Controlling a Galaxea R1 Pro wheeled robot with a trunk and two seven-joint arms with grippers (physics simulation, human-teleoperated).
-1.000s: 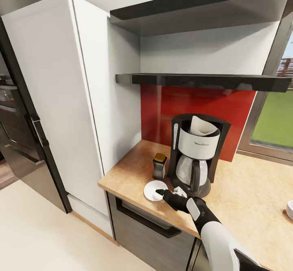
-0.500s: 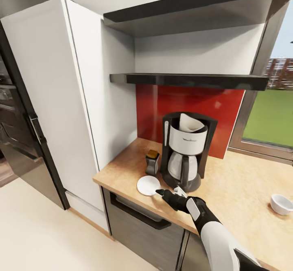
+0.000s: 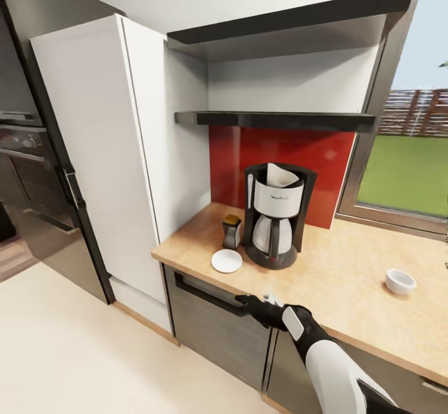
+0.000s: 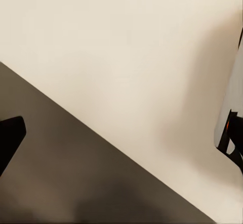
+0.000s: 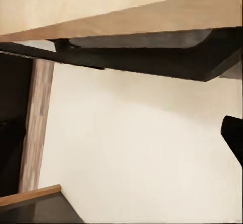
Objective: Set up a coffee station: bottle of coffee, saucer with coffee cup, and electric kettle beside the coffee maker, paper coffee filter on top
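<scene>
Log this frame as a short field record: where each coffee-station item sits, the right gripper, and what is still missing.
coffee maker: on the countertop, by the red backsplash
paper coffee filter: on top of the coffee maker
bottle of coffee: beside the coffee maker
saucer: in front of the bottle, bare
coffee cup: apart, toward the window
right gripper: off the counter edge, state unclear
pending: cup onto saucer

Right arm [image 3: 330,364]: smooth glossy white shell on the forearm, widening toward the lower edge of the head view, dark grey-black panel at its base. Black wrist section with a small rounded white-grey plate on top. Right claw [image 3: 246,302]: matte black, tapering to slim dark fingers, pale translucent piece just behind. Black finger tip [image 5: 234,133] in the right wrist view. Black finger edge [image 4: 10,135] in the left wrist view; white-grey body panel [image 4: 232,113] with a small orange-red mark.
</scene>
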